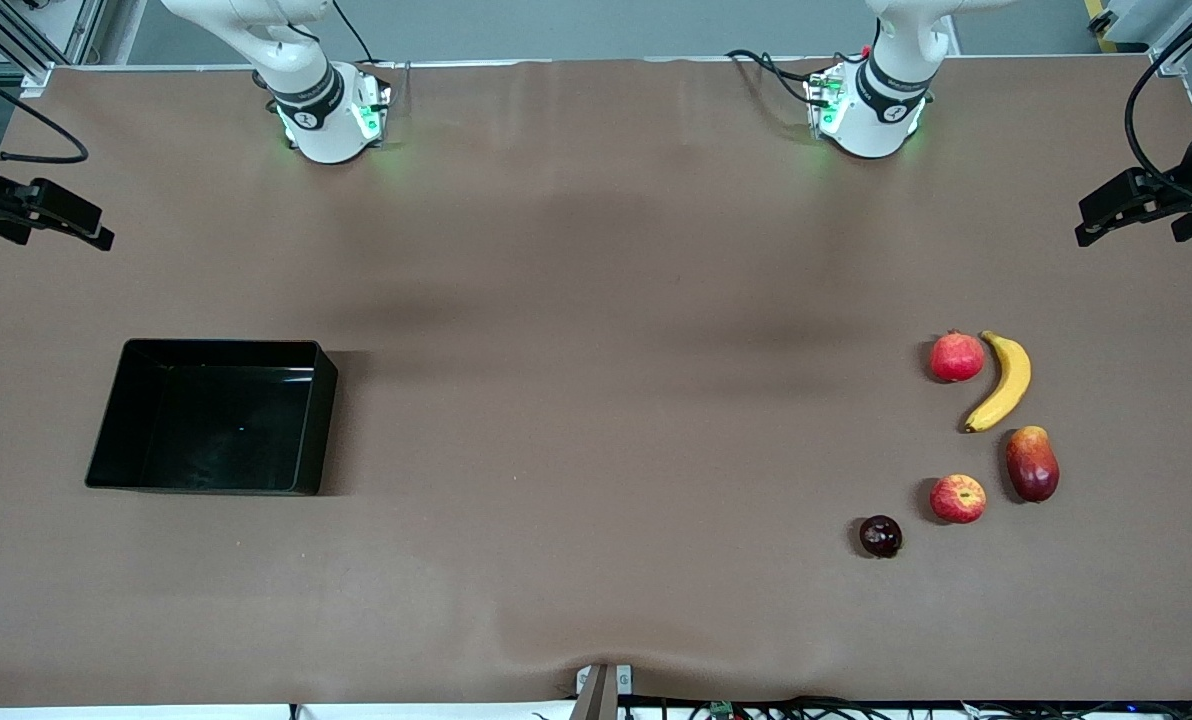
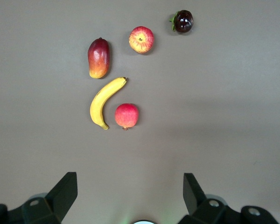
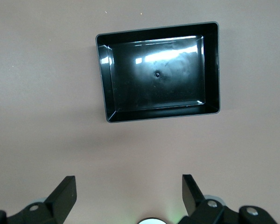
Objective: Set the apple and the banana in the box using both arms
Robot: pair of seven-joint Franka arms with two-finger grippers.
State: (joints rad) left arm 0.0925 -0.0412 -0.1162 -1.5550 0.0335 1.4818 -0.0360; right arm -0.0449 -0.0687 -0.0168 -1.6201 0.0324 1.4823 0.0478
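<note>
Sitting bare inside, black box (image 1: pixel 106 440); apple (image 1: pixel 957 498), banana (image 1: pixel 1002 382) well apart

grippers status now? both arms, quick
left gripper: open, holding nothing, up over the table by the banana and apple.
right gripper: open, holding nothing, up over the table by the box.

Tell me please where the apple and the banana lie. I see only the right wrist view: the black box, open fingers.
Observer: Both lie toward the left arm's end of the table, the apple nearer the front camera than the banana.
Operator: Does the left gripper hold anything?
Observer: No, the left gripper hovers open and empty over that end.
Operator: Other fruit there?
Observer: Three: a pinkish-red round fruit beside the banana, a red oval fruit, a dark maroon fruit.
</note>
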